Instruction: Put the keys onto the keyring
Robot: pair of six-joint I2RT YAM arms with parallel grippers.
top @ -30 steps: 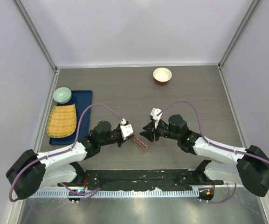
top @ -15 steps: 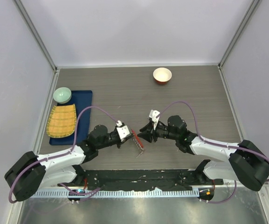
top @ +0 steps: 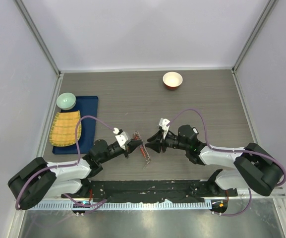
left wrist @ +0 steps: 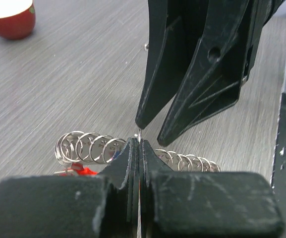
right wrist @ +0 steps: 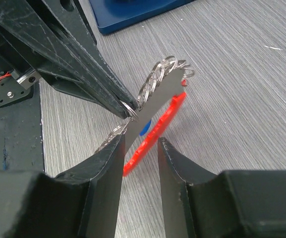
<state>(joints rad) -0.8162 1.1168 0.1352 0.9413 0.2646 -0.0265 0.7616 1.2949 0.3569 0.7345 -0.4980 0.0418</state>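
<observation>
Top view: left tool (top: pixel 133 145) and right tool (top: pixel 150 144) meet over the surface (top: pixel 207 99), keyring (top: pixel 142 151) between. Left wrist: left tool pinched shut on its wire (steadying it, I judge). Right wrist: right tool narrowly apart, a silvery piece ahead of its tips.

Top view: the keyring (top: pixel 142 148) and keys form one cluster, too small to separate.

Left wrist view: the closed left gripper (left wrist: pixel 136 145) covers the middle of the ring chain. The red bar (left wrist: pixel 78 171) shows only a sliver beside the finger. A thin bit at the tips is possibly ring wire, too fine to tell. The bowl (left wrist: pixel 9 20) is cut off by the corner.

Right wrist view: the blue-headed key (right wrist: pixel 144 130) is mostly behind a silvery blade (right wrist: pixel 157 96). The blue tray (right wrist: pixel 133 12) is cut off by the top edge. The red bar's lower end shows between the right gripper's fingers.
</observation>
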